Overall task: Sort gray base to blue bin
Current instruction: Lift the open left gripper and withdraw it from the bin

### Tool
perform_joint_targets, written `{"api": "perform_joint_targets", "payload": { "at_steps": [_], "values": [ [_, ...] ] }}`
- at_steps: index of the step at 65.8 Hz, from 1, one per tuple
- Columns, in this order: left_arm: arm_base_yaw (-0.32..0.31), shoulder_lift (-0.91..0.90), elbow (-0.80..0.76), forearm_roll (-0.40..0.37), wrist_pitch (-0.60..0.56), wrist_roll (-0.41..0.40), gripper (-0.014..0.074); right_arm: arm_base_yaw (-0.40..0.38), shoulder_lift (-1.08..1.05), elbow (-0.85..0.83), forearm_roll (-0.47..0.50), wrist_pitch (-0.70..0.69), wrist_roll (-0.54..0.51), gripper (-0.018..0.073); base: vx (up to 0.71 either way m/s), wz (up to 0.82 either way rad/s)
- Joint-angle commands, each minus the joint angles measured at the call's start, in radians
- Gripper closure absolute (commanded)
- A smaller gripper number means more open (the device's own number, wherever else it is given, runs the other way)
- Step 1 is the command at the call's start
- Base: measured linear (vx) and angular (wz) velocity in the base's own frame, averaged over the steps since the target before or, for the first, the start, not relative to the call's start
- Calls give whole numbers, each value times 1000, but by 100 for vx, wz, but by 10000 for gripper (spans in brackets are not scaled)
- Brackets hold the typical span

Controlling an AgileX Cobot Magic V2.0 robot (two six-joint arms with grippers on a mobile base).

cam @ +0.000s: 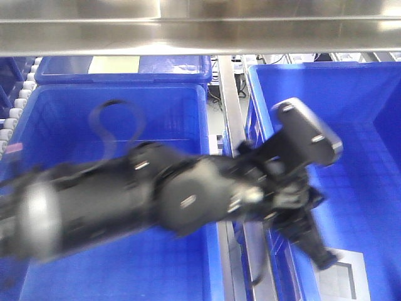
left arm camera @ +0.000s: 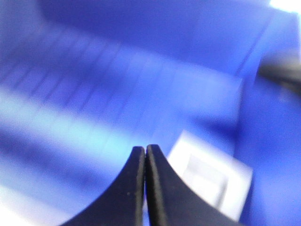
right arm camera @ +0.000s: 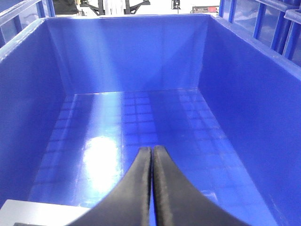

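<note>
The matte gray box-shaped base with a square recess (cam: 343,274) already lies on the floor of the right bright-blue plastic bin (cam: 376,100). The left end effector (left arm camera: 145,155) hangs above it, fingers pressed together and empty; the right end effector (right arm camera: 152,157) is likewise closed. Placement looks done; next, I judge, the left arm must lift clear.

A blurred black robot arm (cam: 144,200) reaches from the lower left across 2 blue bins. Its gripper (cam: 316,248) points down into the right blue bin (cam: 376,125), just above the gray base (cam: 346,276), which lies on that bin's floor near the bottom edge. The left bin (cam: 75,132) sits behind the arm. A metal rail (cam: 200,28) spans the top.
</note>
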Motion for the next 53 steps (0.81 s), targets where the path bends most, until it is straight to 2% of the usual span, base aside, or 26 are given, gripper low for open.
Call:
{"api": "perform_joint_targets", "payload": {
  "at_steps": [1,29,40,53],
  "values": [
    [-5,-113,51,44,-105,-62,604,-2,3,5,-5,-36,-9,564,0,0],
    [2,-412,379,44,-175,-63,604,-2,3,5,-5,-36,-9,564,0,0],
    [69,-529,469,44,-139,-138,603,-2,3,5,-5,-36,-9,564,0,0],
    [144,-700,569,44,-117,-140,603,-2,3,5,-5,-36,-9,564,0,0]
  ]
}}
